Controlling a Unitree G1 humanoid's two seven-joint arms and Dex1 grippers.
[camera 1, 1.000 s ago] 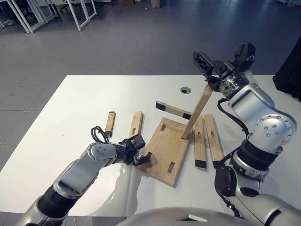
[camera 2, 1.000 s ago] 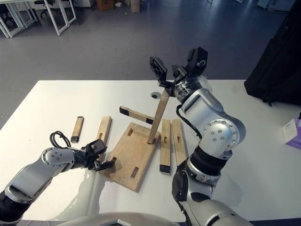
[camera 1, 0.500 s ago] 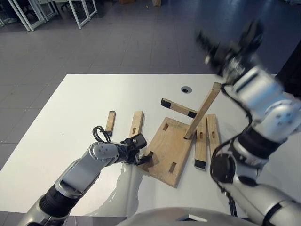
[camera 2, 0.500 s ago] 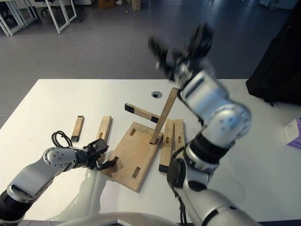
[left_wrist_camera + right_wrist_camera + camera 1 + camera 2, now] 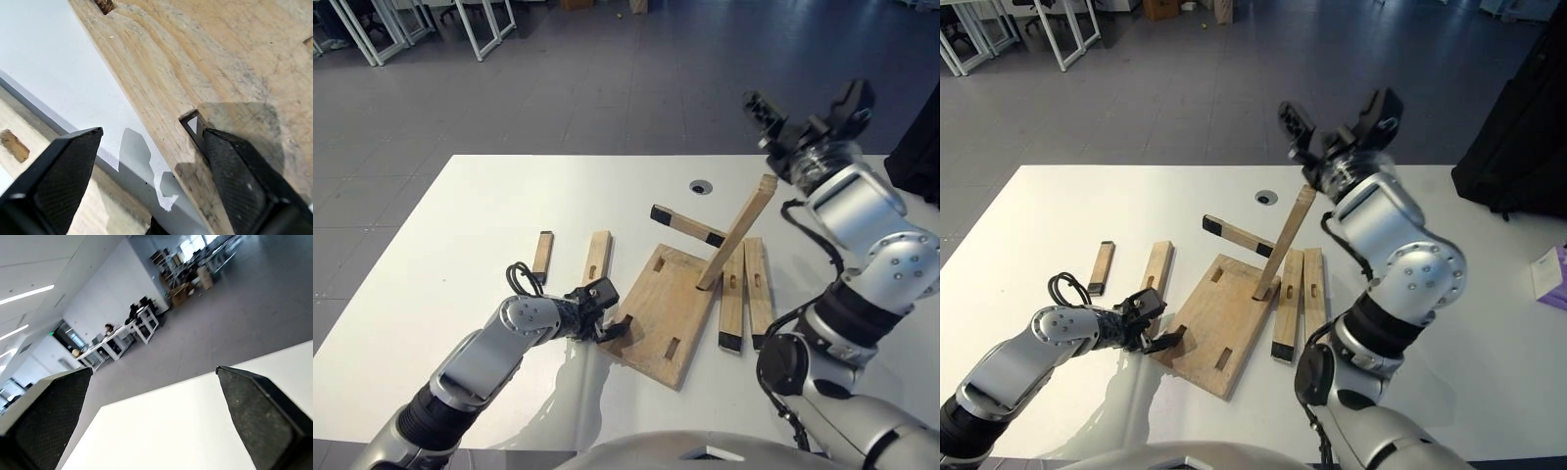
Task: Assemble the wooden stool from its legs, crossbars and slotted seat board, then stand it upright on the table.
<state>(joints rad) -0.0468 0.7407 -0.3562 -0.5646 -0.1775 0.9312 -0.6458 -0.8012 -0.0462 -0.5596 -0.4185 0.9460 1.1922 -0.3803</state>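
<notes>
The seat board point(image 5: 668, 311) lies flat on the white desk point(image 5: 460, 225), turned at an angle, with its slots facing up. One leg point(image 5: 736, 233) stands in the far slot of the seat board and tilts away toward the robot's right. A crossbar point(image 5: 688, 225) with dark ends sits just beyond the far edge of the seat board, next to the leg; whether it touches the leg cannot be told. Two slotted bars point(image 5: 731, 304) lie side by side against the right edge of the seat board. To the left of the seat board lie a longer stick point(image 5: 597, 257) and, farther out, a short stick point(image 5: 542, 257), both apart from it. A round hole point(image 5: 701, 186) in the desk lies beyond the seat board. The left end effector point(image 5: 612, 328) is low at the near left edge of the seat board, spread and clamping nothing: one of its fingers point(image 5: 244, 191) rests over the seat board by a slot just inside the edge, while the other finger point(image 5: 54, 181) is over the bare desk, so the edge runs between them. The right end effector point(image 5: 808, 110) is raised above and beyond the top of the leg, clear of it, released with its fingers wide apart and nothing between them.
</notes>
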